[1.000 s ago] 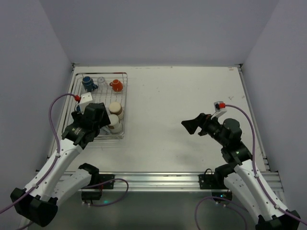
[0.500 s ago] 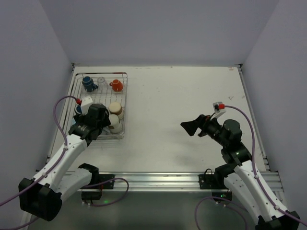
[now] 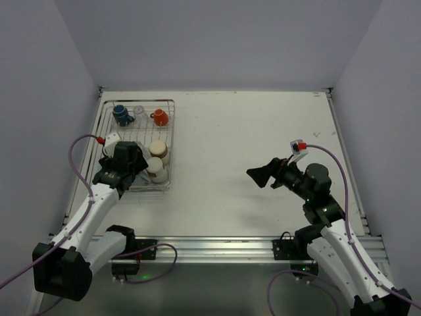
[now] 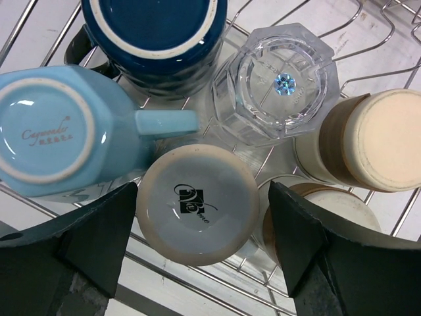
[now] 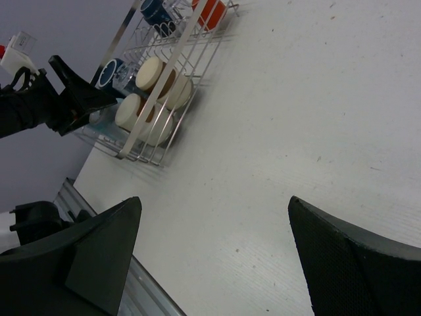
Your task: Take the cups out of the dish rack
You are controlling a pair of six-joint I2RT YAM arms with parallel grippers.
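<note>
While I watch from above the table, the left gripper [image 4: 204,191] hangs low over the near end of the rectangular silver wire dish rack [image 3: 168,104], which sits at the far left of the white table [image 3: 263,125]. Its black fingers [image 4: 99,230] stand apart on either side of an upturned pale cup with a dark logo on its grey base [image 4: 197,205]. The left finger sits right at the cup's edge, a thin gap shows at the right one, and nothing is clamped.

Packed close around that cup, all bottom-up, are a light blue octagonal mug [image 4: 56,131] with its handle pointing at a clear faceted glass [image 4: 279,82], a dark blue mug [image 4: 154,29] behind them, and two cream cups with brown bands [image 4: 371,141] to the right. At the far end of the rack stand another dark blue mug [image 3: 120,114], a small clear glass [image 3: 139,110] and an orange-red handled mug [image 3: 160,118].

Well apart, the right gripper [image 3: 263,174] hovers over bare tabletop on the right side, pointed toward the rack, its jaws spread wide and holding nothing.
</note>
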